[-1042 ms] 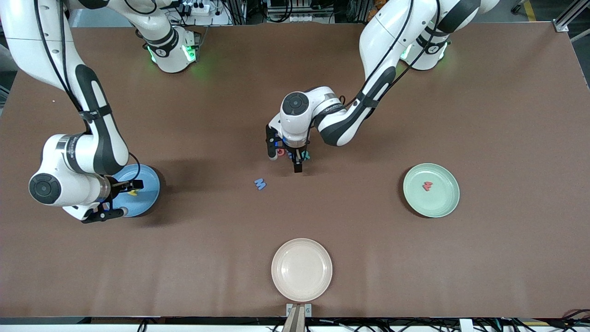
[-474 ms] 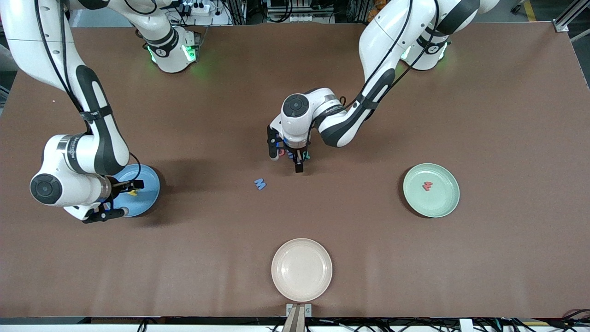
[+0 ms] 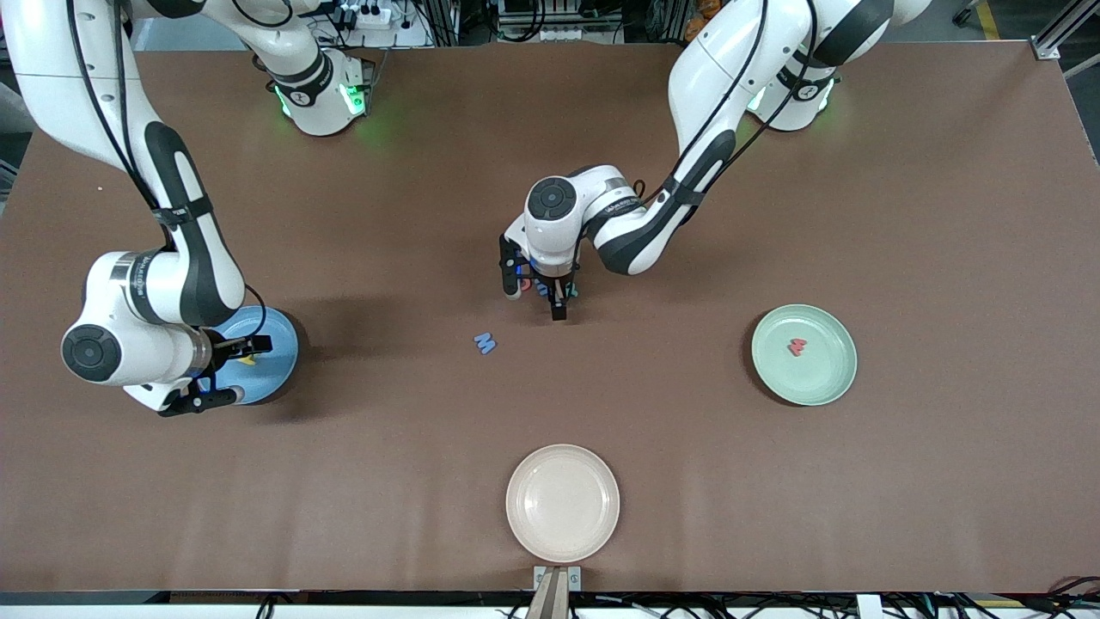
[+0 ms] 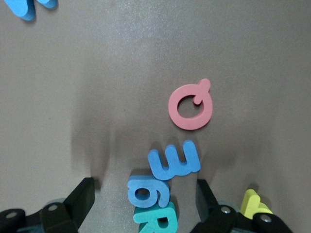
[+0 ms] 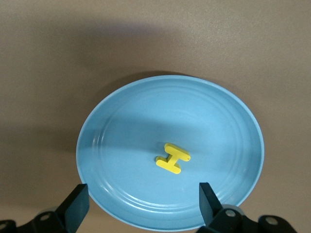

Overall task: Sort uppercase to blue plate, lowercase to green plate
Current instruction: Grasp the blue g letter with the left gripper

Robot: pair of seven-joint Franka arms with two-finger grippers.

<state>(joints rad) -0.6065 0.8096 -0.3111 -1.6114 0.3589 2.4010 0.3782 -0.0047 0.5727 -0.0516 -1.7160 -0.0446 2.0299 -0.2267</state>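
Sorting is midway. My right hand (image 3: 225,371) hangs spread and empty over the blue plate (image 3: 277,357) holding the yellow H (image 5: 173,158). My left hand (image 4: 146,206), fingers apart, straddles the blue g (image 4: 147,191); next, close on it alone and carry it to the green plate (image 3: 825,374).

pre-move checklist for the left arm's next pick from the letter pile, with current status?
1. left gripper open, low over the pile: ok.
2. One letter alone between the fingers: not ok; blue g, blue m and teal R touch one another there.
3. red Q apart from the cluster: ok.
4. green plate holds only the red w: ok.
5. right gripper open over the blue plate, yellow H released: ok.
6. yellow y free of the finger beside it: cannot tell.
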